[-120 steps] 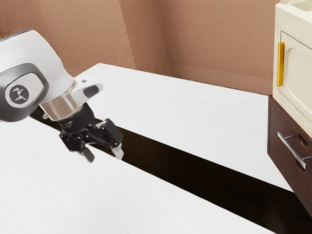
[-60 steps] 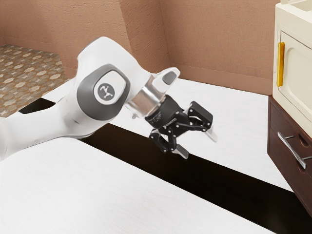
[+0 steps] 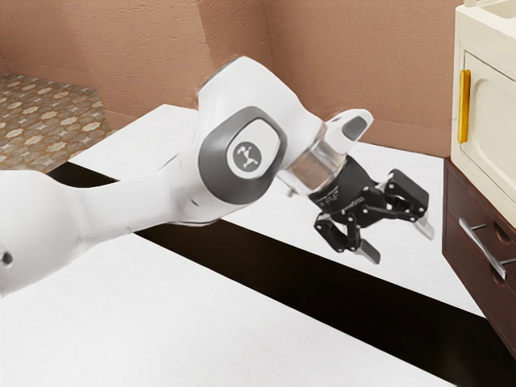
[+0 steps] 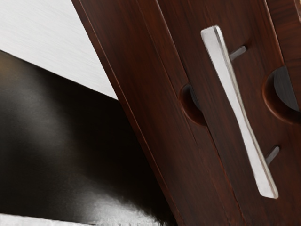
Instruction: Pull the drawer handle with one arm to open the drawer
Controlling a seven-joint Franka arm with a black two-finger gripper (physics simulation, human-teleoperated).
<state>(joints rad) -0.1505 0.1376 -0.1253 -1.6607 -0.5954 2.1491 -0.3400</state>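
The black gripper (image 3: 397,242) is out over the white worktop (image 3: 201,330) with its jaws spread apart and nothing between them. Makes sense to me: nothing's been grabbed, and they'd need that opening to go around the bar. The drawer handle (image 4: 241,117) is ahead of the jaws, a bit off and not touching. It's a slanted silver bar on two short posts, so it stands proud of the dark wooden drawer front (image 4: 218,113), which looks shut to me. That space behind the bar is what a fingertip could slip into.

I'd call this the approach. Next I'd line the jaws up across the bar, ease forward, close, then pull straight back. Can't tell if the wrist angle matches the bar's slant yet. Come in crooked and a tip could hit a post or the wood.

Other stuff: ahead of the jaws and higher up there's a cream cabinet door (image 3: 496,137) with a yellow handle (image 3: 464,106), so don't grab that one. A dark strip (image 3: 274,266) runs beneath the arm. Nothing seems to block the way from jaws to bar.
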